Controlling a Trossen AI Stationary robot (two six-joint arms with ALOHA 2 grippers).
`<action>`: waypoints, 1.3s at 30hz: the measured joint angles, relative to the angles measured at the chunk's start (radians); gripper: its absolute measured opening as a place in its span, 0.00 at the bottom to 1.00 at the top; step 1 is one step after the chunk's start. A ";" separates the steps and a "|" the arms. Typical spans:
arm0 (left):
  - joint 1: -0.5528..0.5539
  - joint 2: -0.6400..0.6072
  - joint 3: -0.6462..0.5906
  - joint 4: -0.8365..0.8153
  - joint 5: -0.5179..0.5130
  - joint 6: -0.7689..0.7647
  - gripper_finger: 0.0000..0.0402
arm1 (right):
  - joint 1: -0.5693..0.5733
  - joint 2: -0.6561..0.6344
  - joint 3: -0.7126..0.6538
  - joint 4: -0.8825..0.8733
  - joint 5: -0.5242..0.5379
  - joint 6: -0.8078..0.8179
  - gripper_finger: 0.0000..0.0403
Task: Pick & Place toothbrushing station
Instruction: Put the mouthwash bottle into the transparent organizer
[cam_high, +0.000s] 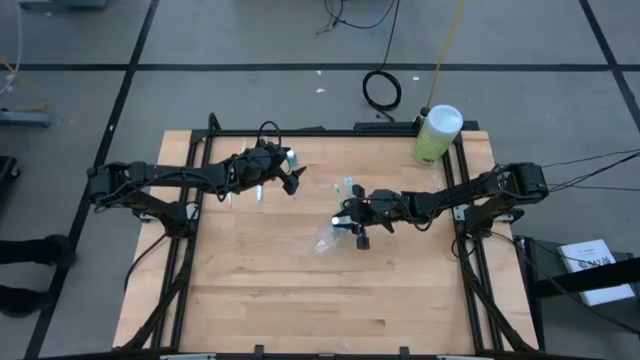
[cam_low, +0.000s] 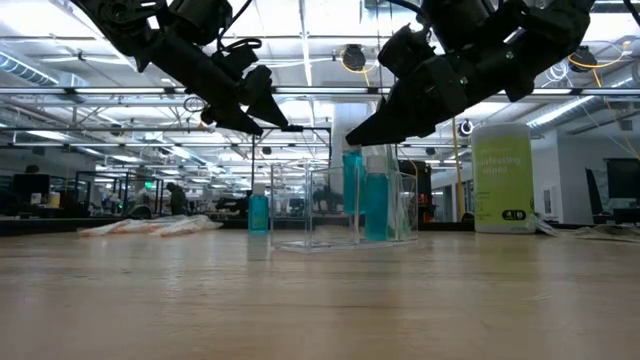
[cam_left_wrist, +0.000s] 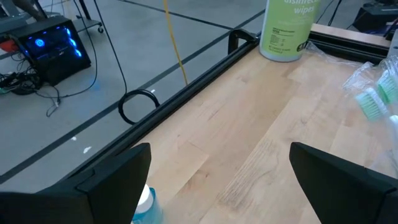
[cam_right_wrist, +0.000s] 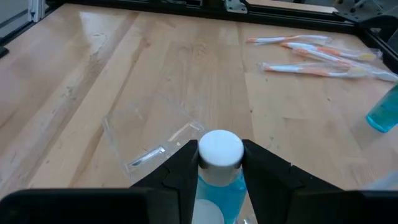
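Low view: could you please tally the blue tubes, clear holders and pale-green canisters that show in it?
blue tubes: 3
clear holder: 1
pale-green canister: 1
Total: 5

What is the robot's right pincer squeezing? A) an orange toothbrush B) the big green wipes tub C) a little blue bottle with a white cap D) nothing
C: in the right wrist view, the right pincer closes on both sides of the little blue bottle, just under its white cap.
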 joint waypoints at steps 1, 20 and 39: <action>0.000 0.000 0.000 0.000 0.000 0.000 0.98 | 0.000 0.000 0.000 0.000 0.000 0.000 0.28; 0.000 0.000 0.000 0.000 0.000 0.000 0.98 | 0.000 0.000 0.000 -0.011 -0.002 0.025 0.51; 0.038 0.103 0.000 -0.074 -0.124 -0.161 0.98 | 0.007 -0.355 0.000 -0.040 -0.001 -0.077 0.51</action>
